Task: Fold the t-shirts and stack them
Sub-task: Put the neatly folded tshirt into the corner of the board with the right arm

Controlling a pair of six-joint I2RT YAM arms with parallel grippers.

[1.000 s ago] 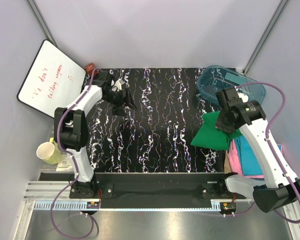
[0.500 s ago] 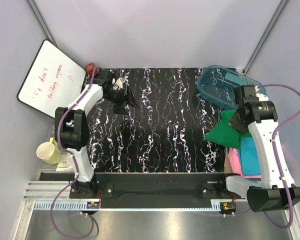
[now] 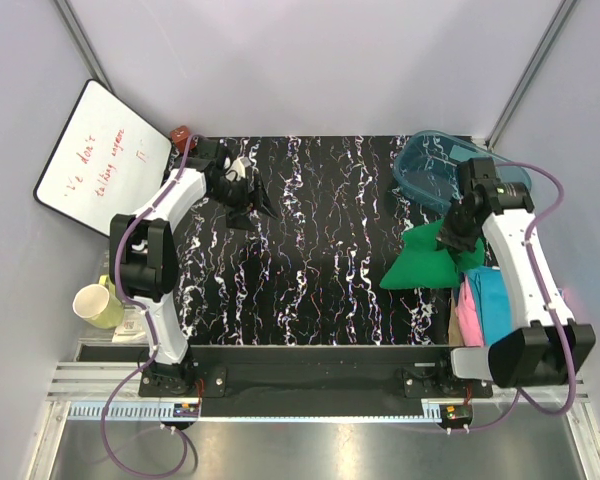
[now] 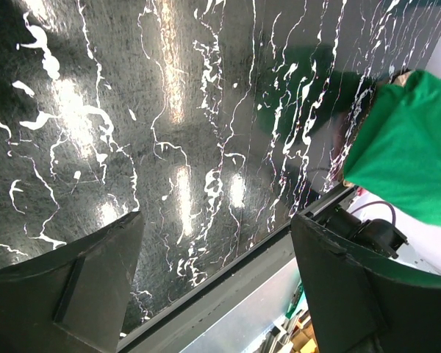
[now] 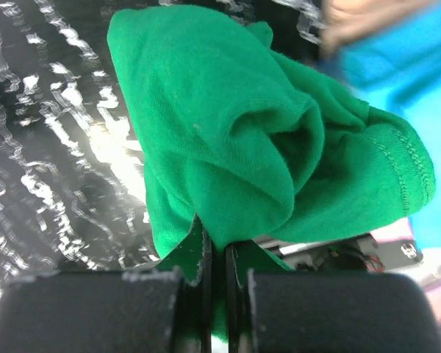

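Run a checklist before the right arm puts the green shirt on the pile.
1. Grip: the right gripper is shut on a fold of the green shirt. Ok.
2. Fold: the green shirt is bunched up, not a flat square. Not ok.
3. Position: most of the green shirt lies over the table, to the left of the blue shirt and pink shirt. Not ok.
4. Pile: the right arm hides much of it, so whether it is neat is unclear. Cannot tell.
5. Left gripper: open, empty, far off at the table's other side. Ok.
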